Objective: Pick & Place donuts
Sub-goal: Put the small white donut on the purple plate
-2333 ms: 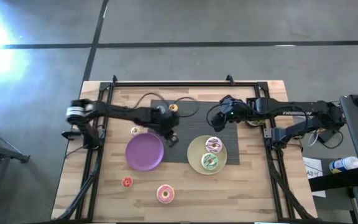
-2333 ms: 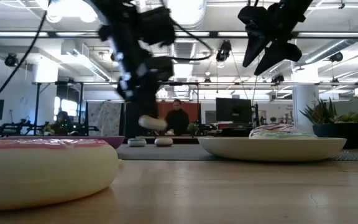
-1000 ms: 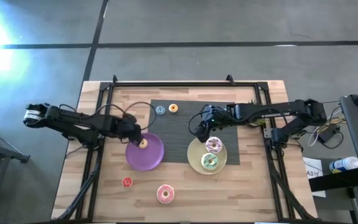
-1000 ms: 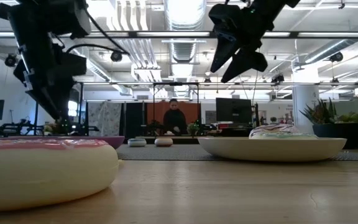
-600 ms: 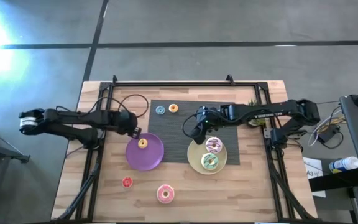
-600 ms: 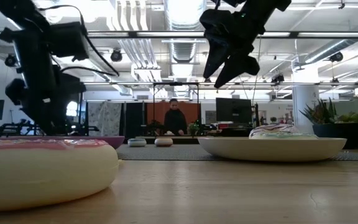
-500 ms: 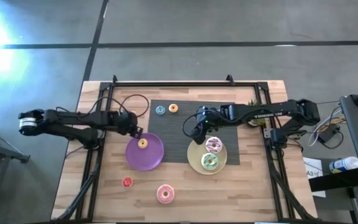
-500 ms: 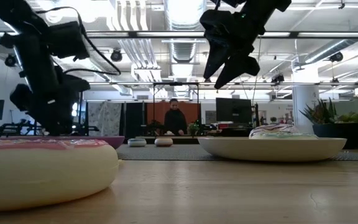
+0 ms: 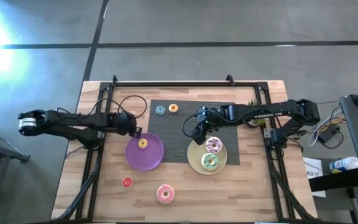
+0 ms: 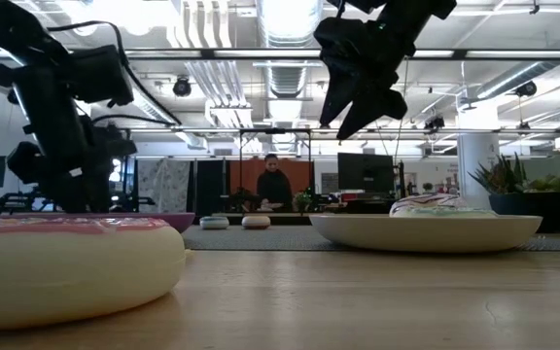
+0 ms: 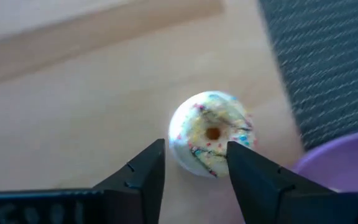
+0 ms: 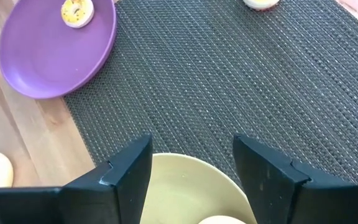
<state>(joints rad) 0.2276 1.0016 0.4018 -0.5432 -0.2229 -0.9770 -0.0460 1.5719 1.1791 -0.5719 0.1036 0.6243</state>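
My left gripper hangs open over the wood just beyond the purple plate. Its fingers stand on either side of a tiny pale donut with sprinkles that lies flat on the table. A tiny yellow donut lies on the purple plate. My right gripper is open and empty above the dark mat, by the far-left rim of the pale-yellow plate. That plate holds the white streaked donut and the green donut.
Tiny blue and orange donuts lie on the mat's far part. A red donut and the pink donut lie on the wood near the front edge. A dark frame runs around the table.
My left gripper has drawn back from over the purple plate toward the table's left edge and sunk lower over the pale donut on the wood. My right gripper has shifted a little toward the table's left edge over the mat. The yellow donut stays on the purple plate.
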